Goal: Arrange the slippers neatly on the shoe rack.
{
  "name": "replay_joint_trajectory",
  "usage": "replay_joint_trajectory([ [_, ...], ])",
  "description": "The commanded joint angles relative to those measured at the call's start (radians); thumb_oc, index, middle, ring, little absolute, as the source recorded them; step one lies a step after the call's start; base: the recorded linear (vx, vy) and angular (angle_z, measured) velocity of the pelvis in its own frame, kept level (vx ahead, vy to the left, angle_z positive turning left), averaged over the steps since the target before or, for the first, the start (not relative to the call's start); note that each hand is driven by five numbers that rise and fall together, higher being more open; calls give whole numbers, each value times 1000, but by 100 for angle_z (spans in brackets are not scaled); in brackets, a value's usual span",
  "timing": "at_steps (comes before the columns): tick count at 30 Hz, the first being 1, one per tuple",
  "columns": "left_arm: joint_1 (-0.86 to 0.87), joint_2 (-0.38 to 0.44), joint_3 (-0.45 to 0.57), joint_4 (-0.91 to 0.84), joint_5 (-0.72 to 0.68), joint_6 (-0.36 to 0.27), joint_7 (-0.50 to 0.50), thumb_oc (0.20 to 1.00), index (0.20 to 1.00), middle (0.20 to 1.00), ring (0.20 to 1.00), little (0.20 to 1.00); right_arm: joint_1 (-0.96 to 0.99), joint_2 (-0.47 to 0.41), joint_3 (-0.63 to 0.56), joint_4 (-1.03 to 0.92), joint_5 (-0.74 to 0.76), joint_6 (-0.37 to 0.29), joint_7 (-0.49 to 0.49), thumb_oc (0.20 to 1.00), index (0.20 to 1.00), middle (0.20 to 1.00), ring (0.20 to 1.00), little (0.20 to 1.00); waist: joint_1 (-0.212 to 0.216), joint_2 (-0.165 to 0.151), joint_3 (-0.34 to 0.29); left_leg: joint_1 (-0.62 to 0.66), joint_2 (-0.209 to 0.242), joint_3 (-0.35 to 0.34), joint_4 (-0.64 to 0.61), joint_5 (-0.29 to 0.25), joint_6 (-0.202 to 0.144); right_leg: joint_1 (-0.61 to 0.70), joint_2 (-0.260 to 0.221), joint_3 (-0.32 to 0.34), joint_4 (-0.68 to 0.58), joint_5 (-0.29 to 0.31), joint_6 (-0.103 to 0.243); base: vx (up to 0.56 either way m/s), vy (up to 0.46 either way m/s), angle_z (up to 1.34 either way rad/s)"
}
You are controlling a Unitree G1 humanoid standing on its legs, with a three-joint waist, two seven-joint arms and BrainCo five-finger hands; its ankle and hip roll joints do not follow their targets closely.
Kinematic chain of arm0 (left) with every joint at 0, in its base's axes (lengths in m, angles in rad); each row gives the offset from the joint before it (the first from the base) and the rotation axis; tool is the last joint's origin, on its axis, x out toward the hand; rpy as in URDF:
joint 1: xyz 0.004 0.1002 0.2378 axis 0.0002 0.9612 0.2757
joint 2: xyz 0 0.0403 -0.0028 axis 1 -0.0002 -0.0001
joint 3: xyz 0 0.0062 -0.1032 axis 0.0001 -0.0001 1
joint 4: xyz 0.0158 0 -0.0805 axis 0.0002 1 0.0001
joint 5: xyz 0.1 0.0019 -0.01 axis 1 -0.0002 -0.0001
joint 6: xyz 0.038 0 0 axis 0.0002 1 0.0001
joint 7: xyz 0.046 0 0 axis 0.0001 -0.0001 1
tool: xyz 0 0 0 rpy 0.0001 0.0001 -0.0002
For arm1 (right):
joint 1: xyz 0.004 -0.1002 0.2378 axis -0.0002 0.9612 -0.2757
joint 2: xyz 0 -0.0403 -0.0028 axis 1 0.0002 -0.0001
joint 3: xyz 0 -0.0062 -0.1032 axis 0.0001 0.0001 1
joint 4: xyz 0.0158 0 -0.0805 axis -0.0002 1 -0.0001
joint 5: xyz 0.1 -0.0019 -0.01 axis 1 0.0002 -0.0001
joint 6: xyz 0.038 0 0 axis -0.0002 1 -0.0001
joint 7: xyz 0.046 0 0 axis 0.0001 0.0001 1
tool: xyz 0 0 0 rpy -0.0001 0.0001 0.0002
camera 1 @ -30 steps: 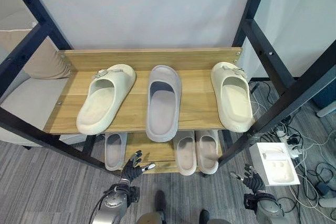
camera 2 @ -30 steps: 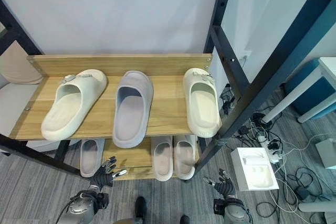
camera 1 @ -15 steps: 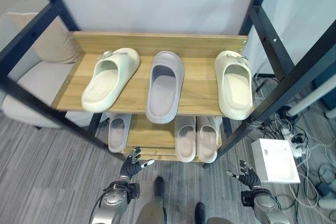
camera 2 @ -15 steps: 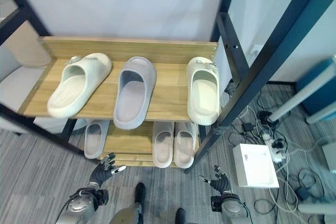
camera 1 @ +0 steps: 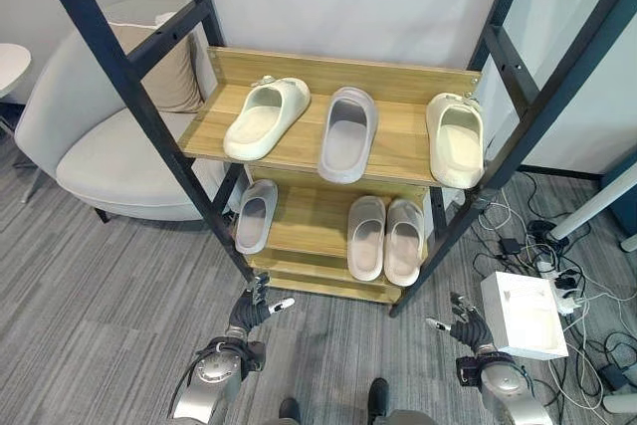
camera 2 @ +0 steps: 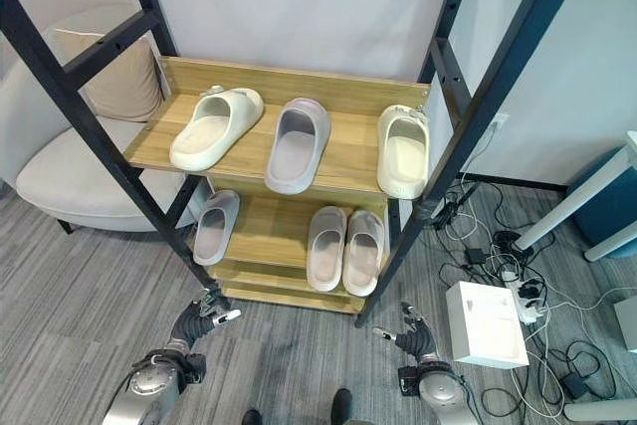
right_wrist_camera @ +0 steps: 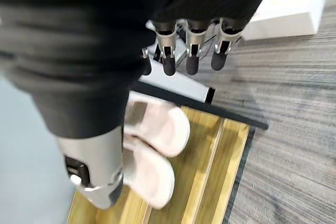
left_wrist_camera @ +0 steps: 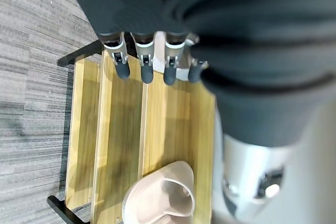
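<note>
Slippers [camera 1: 346, 133] fill shoe rack [camera 1: 299, 151]; armchair [camera 1: 109, 146] beside, white box [camera 1: 524, 315] nearby.

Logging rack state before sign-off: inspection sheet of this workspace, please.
Surface: wooden shoe rack in a black frame, on grey striped floor.
Job's things: top shelf holds a cream slipper angled at left, a grey slipper in the middle, a cream slipper at right. Lower shelf holds a single pinkish slipper at left and a pinkish pair side by side.
Clutter: white box on the floor.
Hands: left hand and right hand low before the rack, open, holding nothing.
Cables: tangle and a power strip by the box.
Surroundings: grey armchair with a beige cushion.
</note>
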Motion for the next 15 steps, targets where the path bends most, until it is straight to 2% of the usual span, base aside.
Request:
replay_joint_trajectory([
  [1, -29, 3, -3, -28, 43, -44, -13, 1000, 1000, 1000, 1000, 1000, -43, -80, 43, -161, -165, -33, 1, 1000, 1000, 1000, 1000, 1000, 10, -9, -8, -43, 37, -38, 1, -7, -24, 96, -40, 21, 1, -147, 69, 22, 54, -1],
  [5, -30, 2, -16, -20, 74, -56, -6, 1000, 1000, 1000, 1000, 1000, -13, -152, 61, -457, -333, -45, 17, 1000, 1000, 1000, 1000, 1000, 3, -9, -8, -42, 32, -33, 1, -14, -18, 91, -46, 26, 1, -145, 78, 12, 47, -3],
  [8, -32, -3, -28, -9, 91, -61, 11, 1000, 1000, 1000, 1000, 1000, 31, -189, 47, -706, -385, -68, 31, 1000, 1000, 1000, 1000, 1000, -11, -6, -8, -40, 29, -27, 1, -20, -16, 85, -50, 34, 1, -140, 84, 9, 70, -3],
  [9, -37, -6, -35, -1, 102, -70, 15, 1000, 1000, 1000, 1000, 1000, 45, -204, 44, -825, -380, -95, 38, 1000, 1000, 1000, 1000, 1000, -18, -5, -10, -41, 27, -23, 1, -23, -13, 80, -52, 42, 1, -137, 88, -1, 83, -8],
  [11, -43, -2, -48, -4, 112, -76, 19, 1000, 1000, 1000, 1000, 1000, 32, -224, 34, -921, -375, -120, 29, 1000, 1000, 1000, 1000, 1000, -28, -6, -15, -41, 26, -18, 1, -26, -10, 75, -54, 49, 1, -132, 91, -1, 65, -20],
  [15, -49, 3, -80, -14, 108, -90, 16, 1000, 1000, 1000, 1000, 1000, -63, -256, 13, -983, -394, -129, -14, 1000, 1000, 1000, 1000, 1000, -32, -7, -32, -39, 23, -10, 1, -32, -5, 69, -56, 57, 1, -128, 95, 15, 55, -19],
])
